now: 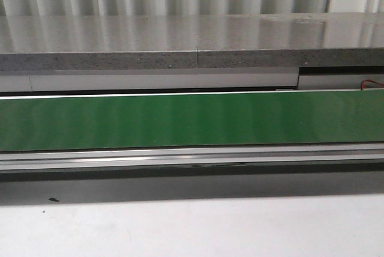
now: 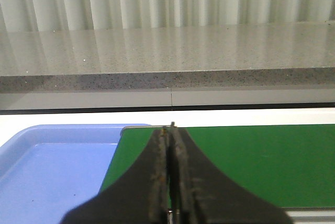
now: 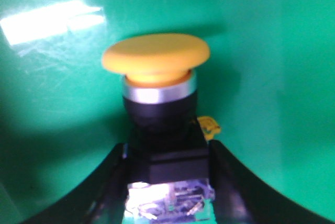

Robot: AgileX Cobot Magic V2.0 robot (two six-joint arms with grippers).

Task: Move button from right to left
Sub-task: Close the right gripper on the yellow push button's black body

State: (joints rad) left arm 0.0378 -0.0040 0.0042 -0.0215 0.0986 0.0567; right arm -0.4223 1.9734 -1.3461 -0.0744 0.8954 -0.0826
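1. Front view: shows a green belt (image 1: pixel 192 122) running across the frame, a grey stone ledge (image 1: pixel 192 44) behind it and a white surface (image 1: pixel 192 227) in front. Shows neither arm and no button; gives no information on the grasp.

2. Left wrist view: shows the left hand (image 2: pixel 170 130) clenched, fingers pressed together with nothing between them. Hovers over the end of the green belt (image 2: pixel 261 161), just beside a blue tray (image 2: pixel 52 166). Shows the tray's visible part bare. Marks, as a judgement, the likely receiving place on the left.

3. Right wrist view: shows the button (image 3: pixel 157 77) with yellow mushroom cap, silver ring and black collar, seated between the fingers of the right hand (image 3: pixel 167 182). Grasps the boxy lower block on both sides; cap projects beyond the fingertips. Fills the background with a green surface (image 3: pixel 272 51), blurred; cannot tell whether the button rests on it or is lifted clear.

4. Step in hand, as a judgement: grasp secured on the right side, transport to the left not yet done.

5. Next move calls for: lift clear of the belt, steady travel leftward with the grip kept firm on the block, then either a handover to the left hand, which must first open, or direct placement toward the tray.
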